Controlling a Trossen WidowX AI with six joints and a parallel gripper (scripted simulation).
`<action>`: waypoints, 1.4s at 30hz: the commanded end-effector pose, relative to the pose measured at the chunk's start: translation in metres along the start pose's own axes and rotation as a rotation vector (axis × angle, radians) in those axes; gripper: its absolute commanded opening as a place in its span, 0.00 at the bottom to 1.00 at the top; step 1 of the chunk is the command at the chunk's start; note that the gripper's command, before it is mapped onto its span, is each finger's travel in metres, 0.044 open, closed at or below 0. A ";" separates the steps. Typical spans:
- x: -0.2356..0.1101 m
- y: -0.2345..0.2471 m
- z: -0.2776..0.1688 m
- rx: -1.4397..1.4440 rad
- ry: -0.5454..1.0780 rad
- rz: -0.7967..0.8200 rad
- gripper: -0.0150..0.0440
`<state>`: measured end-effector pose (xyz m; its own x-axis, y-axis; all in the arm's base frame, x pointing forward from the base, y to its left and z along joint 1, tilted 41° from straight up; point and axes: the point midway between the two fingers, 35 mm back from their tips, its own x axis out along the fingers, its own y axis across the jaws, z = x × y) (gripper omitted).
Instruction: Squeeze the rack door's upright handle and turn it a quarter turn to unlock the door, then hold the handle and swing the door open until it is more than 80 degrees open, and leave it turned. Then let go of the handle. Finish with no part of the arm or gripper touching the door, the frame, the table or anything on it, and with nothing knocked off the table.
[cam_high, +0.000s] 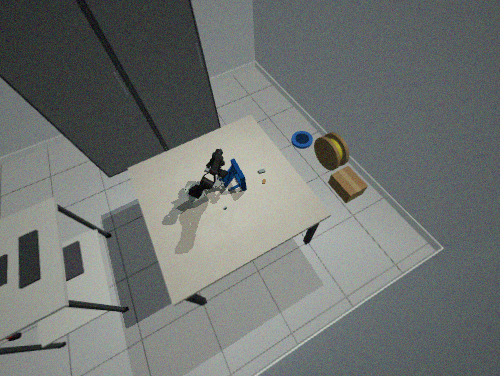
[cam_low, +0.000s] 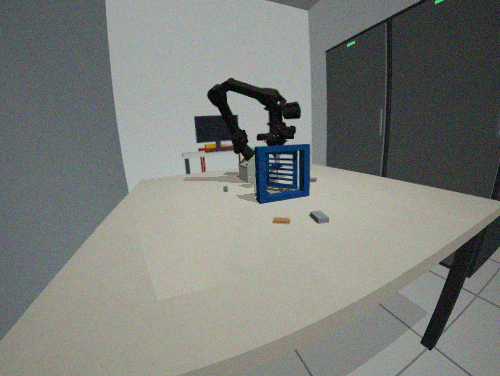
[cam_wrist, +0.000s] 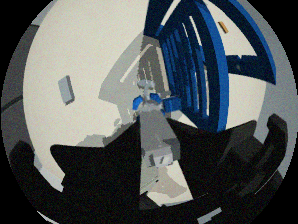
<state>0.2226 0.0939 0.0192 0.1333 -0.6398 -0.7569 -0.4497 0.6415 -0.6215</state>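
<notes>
The blue rack frame (cam_high: 241, 178) (cam_low: 258, 175) (cam_wrist: 270, 65) stands on the table (cam_high: 200, 250) (cam_low: 200, 260) (cam_wrist: 45, 65). Its blue slatted door (cam_high: 227, 176) (cam_wrist: 220, 65) is swung partway out on the arm's side, at a clear angle to the frame; its slats also show through the frame in the exterior view. My gripper (cam_wrist: 152, 124) is shut on the blue handle (cam_wrist: 138, 103) at the door's free edge, with blue parts showing on both sides of the fingertips. The handle's exact turn is hard to tell. In the exterior view the fingertips are hidden behind the frame.
A grey block (cam_high: 261, 171) (cam_low: 319, 217) and an orange piece (cam_high: 264, 181) (cam_low: 281, 220) (cam_wrist: 223, 27) lie beyond the frame. A small grey piece (cam_high: 225, 208) (cam_low: 225, 189) lies to one side. Another grey block (cam_low: 313, 179) (cam_wrist: 66, 90) lies on the cabinet side.
</notes>
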 end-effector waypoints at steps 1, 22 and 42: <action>0.001 0.006 0.002 0.075 -0.001 0.000 0.27; 0.000 0.046 0.020 0.411 -0.002 0.003 0.27; 0.000 0.066 0.037 0.608 -0.002 0.005 0.27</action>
<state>0.2248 0.1525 -0.0292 0.1377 -0.6352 -0.7600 0.1189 0.7723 -0.6240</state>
